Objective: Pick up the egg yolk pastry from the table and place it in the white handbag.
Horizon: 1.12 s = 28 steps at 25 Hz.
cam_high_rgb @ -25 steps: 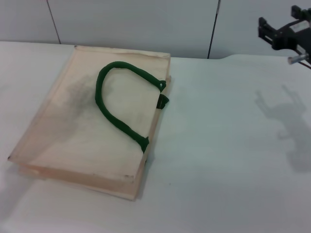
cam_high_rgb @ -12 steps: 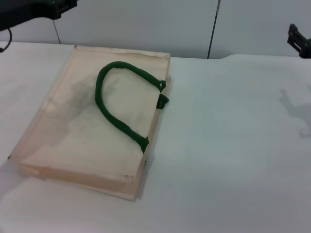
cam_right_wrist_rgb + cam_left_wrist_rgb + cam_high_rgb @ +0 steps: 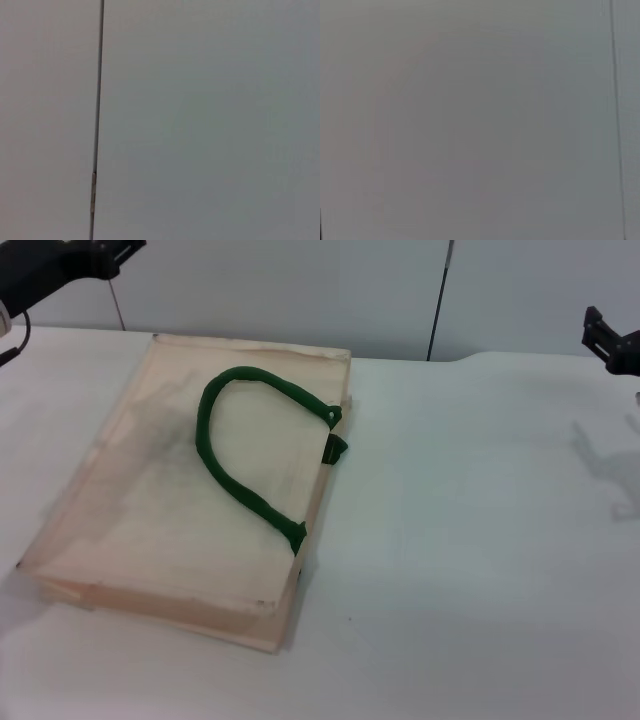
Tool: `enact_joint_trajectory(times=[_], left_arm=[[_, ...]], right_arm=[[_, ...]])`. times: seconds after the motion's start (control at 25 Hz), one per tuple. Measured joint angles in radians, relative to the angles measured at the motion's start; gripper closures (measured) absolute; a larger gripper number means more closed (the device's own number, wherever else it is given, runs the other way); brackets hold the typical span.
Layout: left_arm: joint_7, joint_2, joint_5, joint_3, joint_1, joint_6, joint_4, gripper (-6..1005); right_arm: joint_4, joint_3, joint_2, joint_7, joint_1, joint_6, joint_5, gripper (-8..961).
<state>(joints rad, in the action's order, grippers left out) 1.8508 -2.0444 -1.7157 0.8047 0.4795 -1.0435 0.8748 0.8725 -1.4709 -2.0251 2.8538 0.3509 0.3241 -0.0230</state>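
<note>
Egg yolk pastry: I see none on the bench (image 3: pixel 480 570). White handbag (image 3: pixel 180 500) lies flat; contents unclear, so progress unknown. Left tool (image 3: pixel 95 255) and right tool (image 3: pixel 610 340) are raised; grip state I cannot tell.

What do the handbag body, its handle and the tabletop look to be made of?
White handbag: thin peach-cream fabric or mesh, matte, slightly translucent; dark shading on the panel is the arm's shadow. Green handle: thick, soft padded cord or wrapped fabric, matte, lying in a loose loop. Table: smooth white, hard-looking surface, likely laminate, with soft shadows and no glare. The egg yolk pastry shows in no view.
</note>
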Motion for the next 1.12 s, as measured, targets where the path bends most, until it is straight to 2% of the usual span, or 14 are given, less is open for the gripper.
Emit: enact_joint_trajectory(times=[0.52, 0.72, 0.92, 1.04, 1.12], left_arm=[[0.028, -0.004, -0.063, 0.012, 0.002, 0.034, -0.005, 547], [0.088, -0.007, -0.146, 0.053, -0.025, 0.036, -0.007, 547], [0.174, -0.004, -0.244, 0.134, -0.060, 0.023, -0.008, 547], [0.207, 0.003, -0.260, 0.159, -0.051, -0.005, -0.026, 547], [0.212, 0.009, -0.260, 0.149, -0.022, -0.027, -0.073, 547]], right_arm=[[-0.003, 0.003, 0.000, -0.001, 0.002, 0.001, 0.000, 172], [-0.003, 0.004, 0.000, 0.002, 0.003, 0.000, 0.000, 172], [-0.005, 0.025, -0.001, 0.005, 0.000, 0.024, -0.004, 172], [-0.030, 0.035, -0.001, 0.008, 0.006, 0.077, -0.011, 172], [-0.059, 0.037, -0.001, 0.009, 0.014, 0.121, -0.012, 172]])
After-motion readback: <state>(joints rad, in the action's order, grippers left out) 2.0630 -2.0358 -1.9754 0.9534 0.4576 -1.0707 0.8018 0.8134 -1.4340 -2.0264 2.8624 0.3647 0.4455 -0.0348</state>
